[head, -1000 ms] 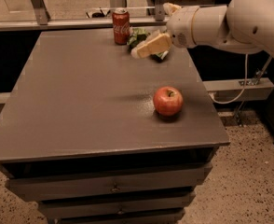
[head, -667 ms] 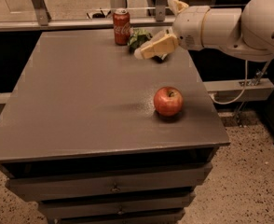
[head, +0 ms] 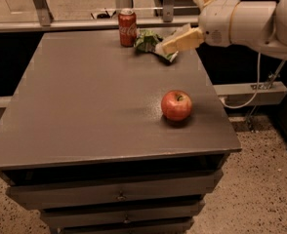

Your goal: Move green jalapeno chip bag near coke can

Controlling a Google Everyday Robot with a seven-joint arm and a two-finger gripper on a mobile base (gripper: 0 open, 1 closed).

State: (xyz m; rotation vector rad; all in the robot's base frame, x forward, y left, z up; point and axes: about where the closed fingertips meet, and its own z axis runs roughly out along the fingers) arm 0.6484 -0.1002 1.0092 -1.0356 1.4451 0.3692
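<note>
The green jalapeno chip bag (head: 150, 42) lies crumpled on the table's far side, just right of the red coke can (head: 127, 27), which stands upright near the back edge. The bag and the can are almost touching. My gripper (head: 175, 43) comes in from the right on a white arm and hovers just above the bag's right end. It is open, with nothing in it.
A red apple (head: 176, 105) sits on the grey table (head: 85, 106) toward the right front. Drawers run below the table's front edge. A ledge and metal posts stand behind the table, and a cable hangs at the right.
My gripper has drawn back to the right and slightly up from the chip bag. The bag now lies partly uncovered beside the can.
</note>
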